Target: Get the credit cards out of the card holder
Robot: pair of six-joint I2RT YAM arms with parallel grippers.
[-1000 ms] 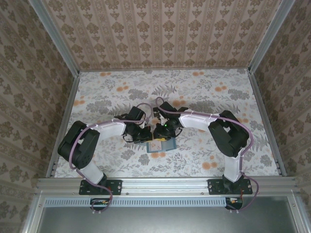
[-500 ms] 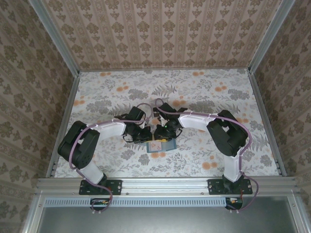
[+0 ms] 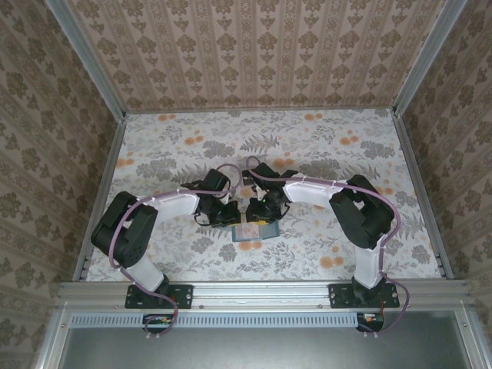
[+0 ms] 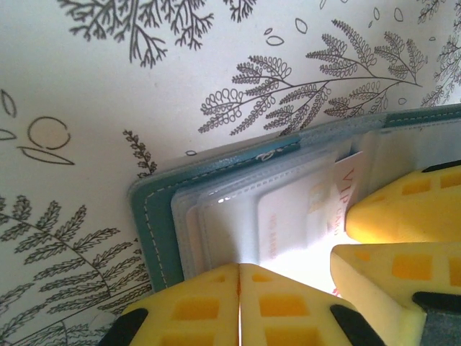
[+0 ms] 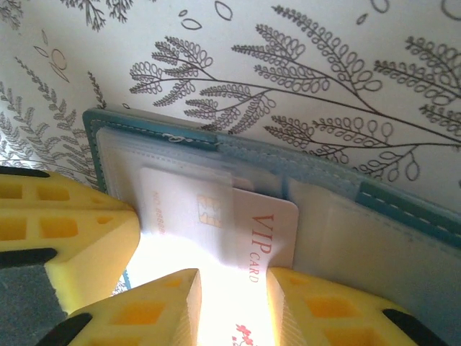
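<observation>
Partly hidden from above: teal card holder lying open on the floral table, tucked under left gripper and right gripper, with plenty of bare room all around. Closer, in the left wrist view: left fingers clenched together over the clear sleeves, pinch unclear. In the right wrist view: right fingers parted astride a pale VIP card, half out of its sleeve, lower end lost in glare, contact impossible to tell.
</observation>
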